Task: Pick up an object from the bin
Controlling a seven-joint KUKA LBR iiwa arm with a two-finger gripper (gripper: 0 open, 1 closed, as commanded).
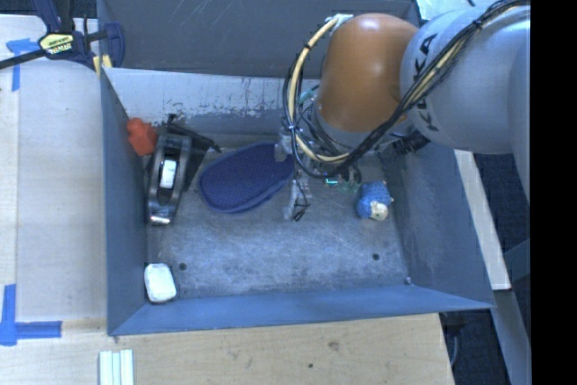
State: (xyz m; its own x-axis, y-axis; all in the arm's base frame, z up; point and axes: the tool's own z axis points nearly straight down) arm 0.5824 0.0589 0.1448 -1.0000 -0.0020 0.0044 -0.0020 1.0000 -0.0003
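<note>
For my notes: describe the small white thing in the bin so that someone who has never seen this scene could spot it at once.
Look into the grey bin and go to its corner at the lower left of the view. A small white lump lies there by itself, below the black dispenser. It is the only white thing there, rounded and pale.

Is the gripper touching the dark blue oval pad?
Cannot tell. The camera view puts the gripper at the right edge of the dark blue oval pad, with neither gap nor contact plain.
</note>
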